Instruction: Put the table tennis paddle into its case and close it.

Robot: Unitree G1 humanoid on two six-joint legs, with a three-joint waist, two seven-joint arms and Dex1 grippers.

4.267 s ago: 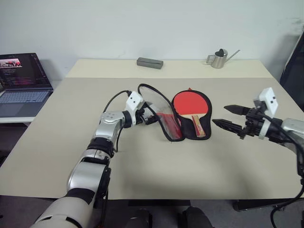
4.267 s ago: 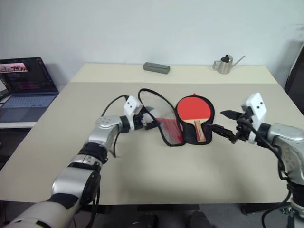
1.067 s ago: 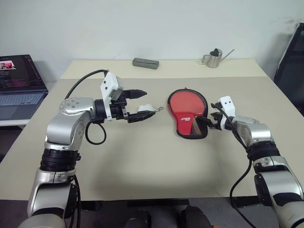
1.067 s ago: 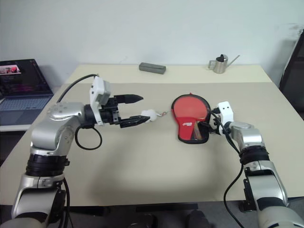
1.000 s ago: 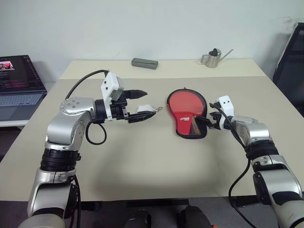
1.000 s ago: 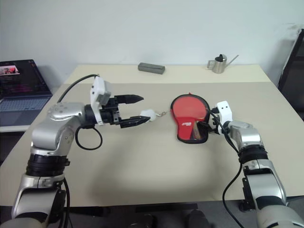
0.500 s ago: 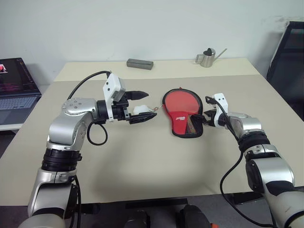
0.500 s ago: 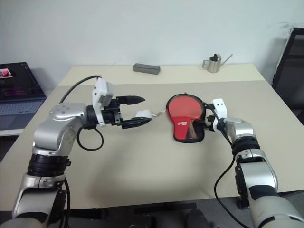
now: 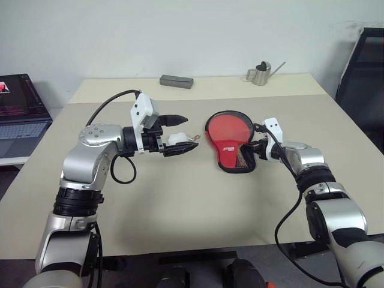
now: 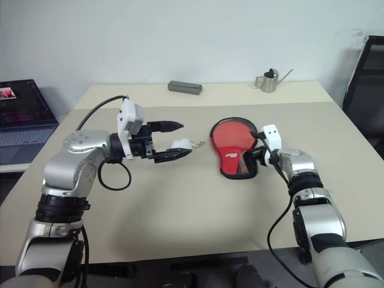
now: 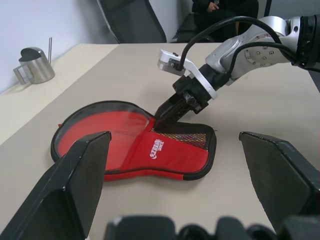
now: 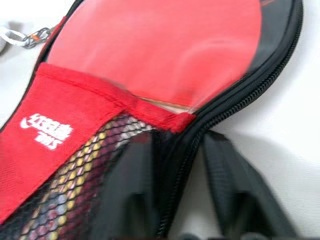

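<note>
From the head camera, the case (image 9: 233, 146) lies flat on the table (image 9: 180, 204), red side up with its mesh pocket at the near end. The right gripper (image 9: 259, 151) sits at the case's right edge beside the pocket, its fingers drawn narrow on the zippered rim. The left gripper (image 9: 179, 133) hangs above the table to the left of the case, jaws spread wide, with the white pom-pom (image 9: 176, 139) between them and its short chain running toward the case's left edge. A small metal watering can (image 9: 260, 72) and a grey box (image 9: 176, 81) stand at the table's far side, well beyond both grippers; a laptop (image 9: 21, 114) sits off to the left. From the left wrist, the case lies ahead between the wide-set fingers (image 11: 80, 175), and the right gripper's tips press at the corner of the pocket. From the right wrist, the black zippered edge runs between the two fingers (image 12: 132, 195); the paddle (image 12: 165, 55) shows as a red face inside the case, under the clear front, with a sliver of wood beside the red band.
</note>
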